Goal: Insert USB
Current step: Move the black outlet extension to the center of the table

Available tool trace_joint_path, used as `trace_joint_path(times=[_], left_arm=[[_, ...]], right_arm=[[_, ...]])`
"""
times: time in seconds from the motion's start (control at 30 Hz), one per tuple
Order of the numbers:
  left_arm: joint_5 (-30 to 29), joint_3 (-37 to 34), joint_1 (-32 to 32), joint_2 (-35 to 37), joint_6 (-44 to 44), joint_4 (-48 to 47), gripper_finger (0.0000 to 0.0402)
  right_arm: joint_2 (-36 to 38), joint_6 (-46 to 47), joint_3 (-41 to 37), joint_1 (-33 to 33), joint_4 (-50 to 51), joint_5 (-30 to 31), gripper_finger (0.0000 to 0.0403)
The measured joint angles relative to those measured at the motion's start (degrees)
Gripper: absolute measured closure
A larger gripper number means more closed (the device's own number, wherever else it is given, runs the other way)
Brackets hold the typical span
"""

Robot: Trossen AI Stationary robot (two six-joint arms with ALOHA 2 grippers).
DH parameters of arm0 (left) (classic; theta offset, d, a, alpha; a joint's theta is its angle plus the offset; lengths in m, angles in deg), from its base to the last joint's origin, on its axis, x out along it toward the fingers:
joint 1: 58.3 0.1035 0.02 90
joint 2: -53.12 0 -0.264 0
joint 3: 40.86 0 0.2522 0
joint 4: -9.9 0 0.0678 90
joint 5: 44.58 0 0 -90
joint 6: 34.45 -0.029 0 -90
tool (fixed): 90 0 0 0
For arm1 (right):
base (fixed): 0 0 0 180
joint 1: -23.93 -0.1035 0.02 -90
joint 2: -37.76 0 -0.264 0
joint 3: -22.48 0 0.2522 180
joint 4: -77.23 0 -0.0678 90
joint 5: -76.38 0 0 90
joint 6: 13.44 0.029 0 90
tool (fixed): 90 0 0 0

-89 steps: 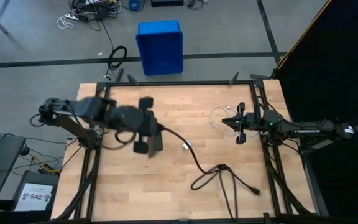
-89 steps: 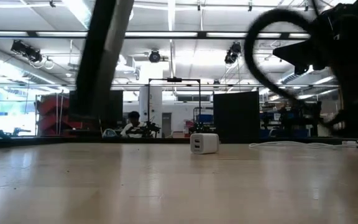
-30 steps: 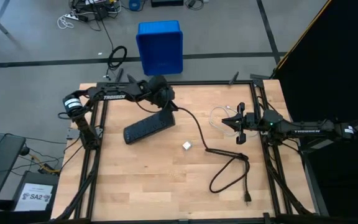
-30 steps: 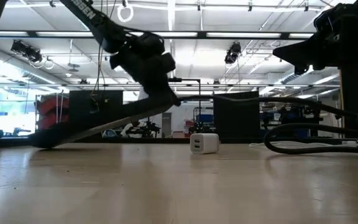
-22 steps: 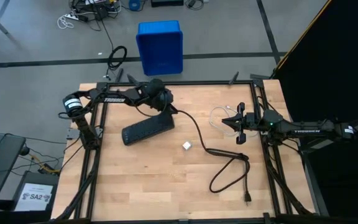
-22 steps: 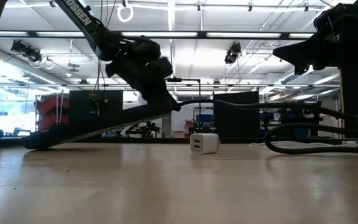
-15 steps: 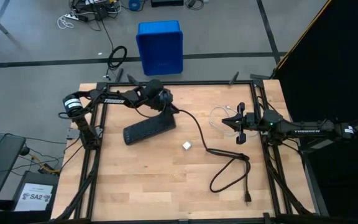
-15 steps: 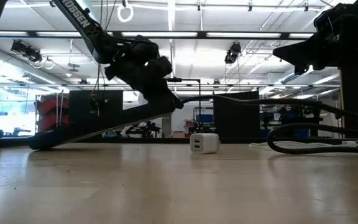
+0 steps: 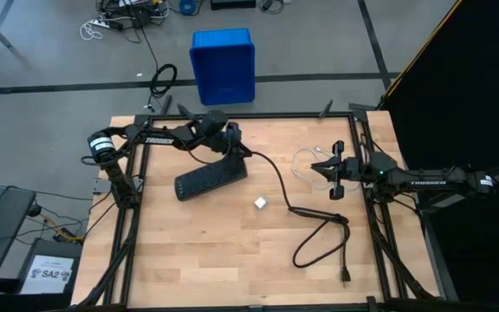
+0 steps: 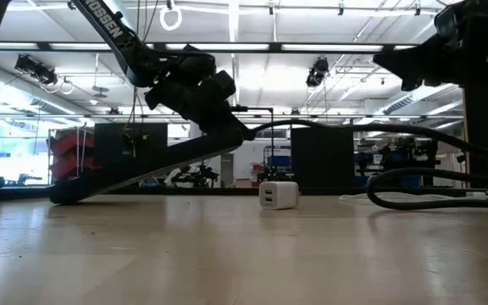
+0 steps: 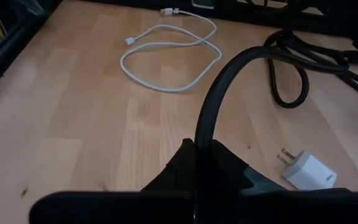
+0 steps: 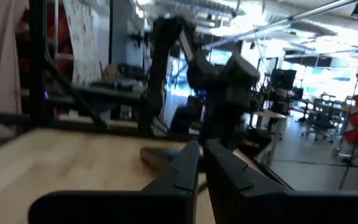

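A black power strip (image 9: 210, 177) lies slanted at the table's far left, its cord end raised and its other end (image 10: 58, 196) on the wood. My left gripper (image 9: 234, 151) is shut at the raised end. The white USB cable (image 9: 304, 163) lies coiled flat at the far right and also shows in the left wrist view (image 11: 166, 56). My right gripper (image 9: 334, 178) hovers shut just beside the coil, pointing level toward the table's left and touching nothing. My left gripper holds the power strip at its cord end (image 10: 234, 135), coming slanting down from the far left. In the wrist view the thick black cord (image 11: 205, 118) rises right out of the shut fingers (image 11: 182, 168), which hide the exact spot. The strip hangs tilted, its free end on the table.
A small white charger cube (image 9: 260, 203) lies mid-table, its prongs showing in the left wrist view (image 11: 306, 171). The strip's black cord (image 9: 319, 238) loops across the right half to a plug near the front edge. A blue bin (image 9: 223, 65) stands on the floor beyond the far edge.
My left gripper has sunk a lot and tipped further downward while staying shut on the strip's cord end. The strip has come down from hanging in the air to rest its free end on the table and has slid slightly toward the right.
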Motion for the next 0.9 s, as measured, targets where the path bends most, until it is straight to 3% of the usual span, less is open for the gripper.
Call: trace_joint_path(times=[0.37,0.73,0.9], left_arm=[[1.0,0.0,-2.6,-5.9,0.0,1.0,0.0394],[0.7,0.0,-4.0,-7.4,0.2,3.3,0.0391],[-2.9,0.0,-4.0,-7.4,-1.3,1.9,0.0387]], right_arm=[[0.0,5.3,0.0,0.0,-4.6,0.7,0.0401],[0.0,0.3,0.1,1.9,-4.7,0.7,0.0395],[0.0,0.8,0.2,2.1,-3.9,0.7,0.0398]])
